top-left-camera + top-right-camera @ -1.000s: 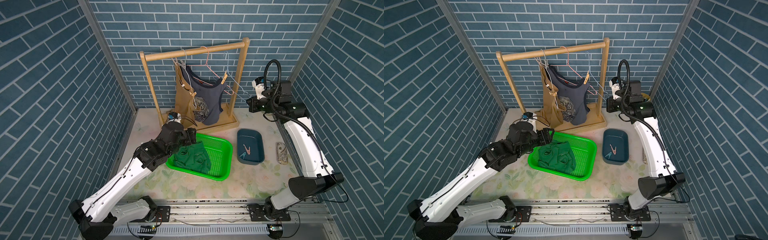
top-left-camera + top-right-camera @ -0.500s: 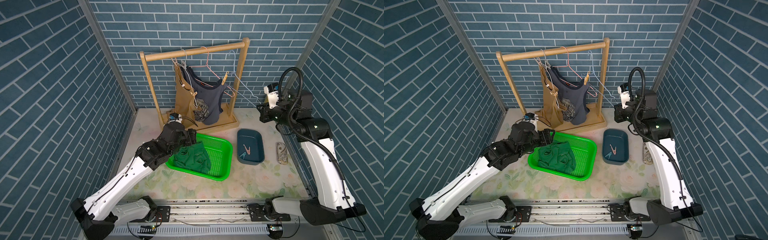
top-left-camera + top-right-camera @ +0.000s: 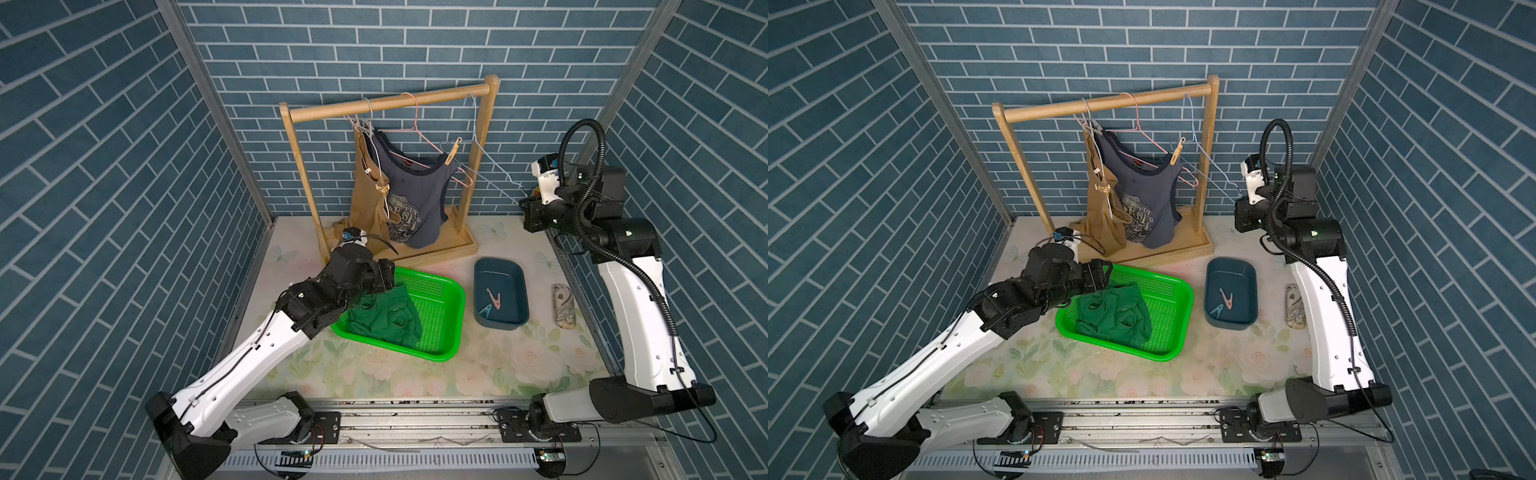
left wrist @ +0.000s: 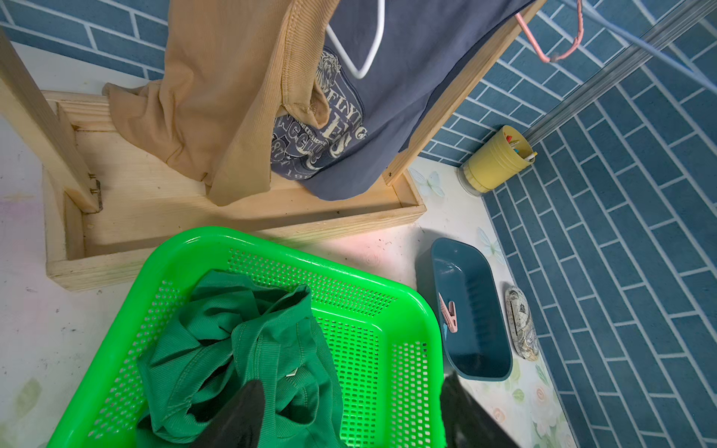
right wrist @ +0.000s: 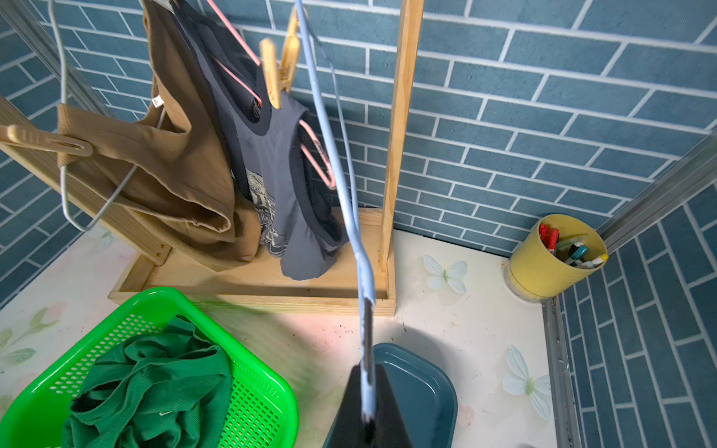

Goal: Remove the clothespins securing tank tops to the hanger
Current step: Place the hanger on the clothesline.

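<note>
The right arm has swung away from the wooden rack (image 3: 390,104) toward the right wall. The pale blue hanger (image 3: 478,141) has moved sideways with it. The right gripper (image 5: 368,384) is closed on the hanger's lower wire, while the hook is off the rail.

Nearest the camera, the left gripper (image 4: 349,411) hovers with its jaws apart, holding nothing, over the near-left corner of a bright green basket (image 3: 449,316). The green tank top (image 3: 382,320) lies crumpled inside the basket with no pins showing on it.

Just right of the basket sits a dark blue tray (image 3: 498,270) holding a pink clothespin (image 3: 494,298) and a teal clothespin (image 3: 486,309), lying close together. Beyond the tray, against the right wall, rests a small patterned pouch (image 3: 564,307). A yellow cup (image 5: 543,263) of pens stands in the far right corner.

At the back, the rack stands behind the basket. The tan tank top (image 3: 365,199) hangs bunched from a grey wire hanger (image 3: 368,118), with a tan clothespin (image 3: 381,189) clipped at its strap.

Overlapping it on the right, the grey-blue tank top (image 3: 415,195) with its chest print hangs on a pink hanger (image 3: 415,129). Its right shoulder is held by a second tan clothespin (image 3: 453,149), which stands upright. The stretched blue wire passes just beside that pin.
</note>
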Motion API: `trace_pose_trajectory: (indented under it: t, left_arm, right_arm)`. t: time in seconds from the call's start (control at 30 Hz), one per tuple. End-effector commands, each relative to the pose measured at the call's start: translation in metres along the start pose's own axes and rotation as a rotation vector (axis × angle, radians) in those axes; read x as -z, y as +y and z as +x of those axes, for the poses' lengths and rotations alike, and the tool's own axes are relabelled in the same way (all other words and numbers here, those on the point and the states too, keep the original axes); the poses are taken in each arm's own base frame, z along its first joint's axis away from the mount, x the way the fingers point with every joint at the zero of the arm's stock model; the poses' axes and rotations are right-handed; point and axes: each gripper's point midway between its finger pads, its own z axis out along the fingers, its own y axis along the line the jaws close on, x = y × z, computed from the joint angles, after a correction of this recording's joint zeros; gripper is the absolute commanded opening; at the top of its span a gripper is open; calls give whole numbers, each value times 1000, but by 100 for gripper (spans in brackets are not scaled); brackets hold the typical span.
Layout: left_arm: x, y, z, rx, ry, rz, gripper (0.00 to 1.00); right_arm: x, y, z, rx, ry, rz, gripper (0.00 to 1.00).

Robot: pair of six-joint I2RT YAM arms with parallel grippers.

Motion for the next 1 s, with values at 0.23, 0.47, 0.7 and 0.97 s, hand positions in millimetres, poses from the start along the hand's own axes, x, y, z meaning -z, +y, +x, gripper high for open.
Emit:
trace_pose_trajectory:
  t: [0.23,0.47,0.7,0.97]
  left_arm:
    - [-3,6,5,-5,10,-19,74]
    - [-10,3,8,0,28,-11,74]
    - [-14,3,10,2,35,-15,74]
    - [-19,2,13,5,49,-12,74]
  right_arm:
    - [-18,0,18,19,-1,-29,0]
    - [-10,23,-15,3,-113,-173,0]
    - [-10,24,-39,11,-143,-194,0]
    - [-41,14,-57,-27,-71,-187,0]
